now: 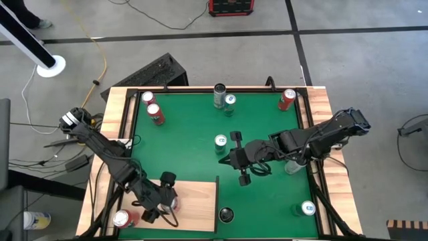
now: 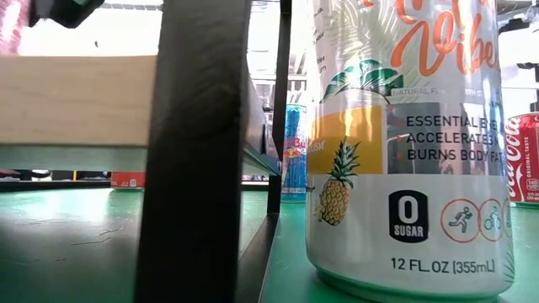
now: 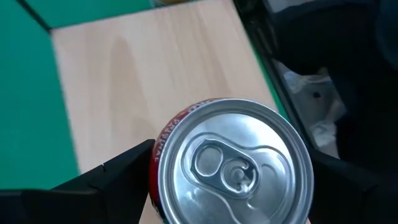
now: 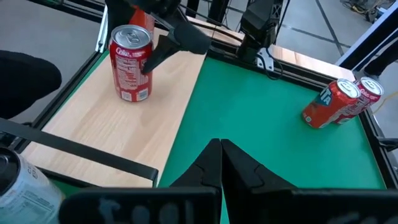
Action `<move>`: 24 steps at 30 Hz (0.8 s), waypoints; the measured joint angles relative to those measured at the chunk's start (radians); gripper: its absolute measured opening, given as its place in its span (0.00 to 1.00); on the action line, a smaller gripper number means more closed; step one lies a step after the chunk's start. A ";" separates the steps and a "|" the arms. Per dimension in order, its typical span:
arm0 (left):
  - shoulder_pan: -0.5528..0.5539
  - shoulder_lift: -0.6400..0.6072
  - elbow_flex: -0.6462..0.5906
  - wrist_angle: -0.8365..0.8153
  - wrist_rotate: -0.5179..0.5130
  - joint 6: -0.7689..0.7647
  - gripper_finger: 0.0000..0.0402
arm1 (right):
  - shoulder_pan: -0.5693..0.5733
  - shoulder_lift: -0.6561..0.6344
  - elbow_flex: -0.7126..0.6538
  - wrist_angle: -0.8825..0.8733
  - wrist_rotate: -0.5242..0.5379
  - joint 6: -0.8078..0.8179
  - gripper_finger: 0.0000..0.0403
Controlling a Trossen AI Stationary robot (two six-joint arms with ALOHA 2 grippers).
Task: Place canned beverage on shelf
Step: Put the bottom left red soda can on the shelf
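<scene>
A red Coca-Cola can stands upright on the pale wooden shelf at the near left of the green mat. My left gripper is shut on this can, whose silver top fills the left wrist view. In the low view the shelf is a raised board on a black leg. My right gripper is shut and empty above the middle of the mat. My left gripper holds the can's side wall between its two fingers, one on each side of the can. One finger meets the wall about halfway up; the other is behind the can. The fingers slant down from the table's left. The can stands upright, its base on the shelf.
A second red can stands at the shelf's near left corner. Two red cans stand at the far left. Cans stand at the far middle, far right, mid-mat, right and near edge.
</scene>
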 joint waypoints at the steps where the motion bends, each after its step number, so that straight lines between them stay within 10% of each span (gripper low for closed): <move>1: -0.008 0.000 0.000 0.001 0.017 -0.006 0.81 | 0.000 0.000 0.000 0.005 0.000 0.001 0.06; 24: -0.252 -0.002 0.002 -0.094 -0.034 -0.212 0.75 | 0.000 0.001 0.000 0.118 0.000 0.055 0.06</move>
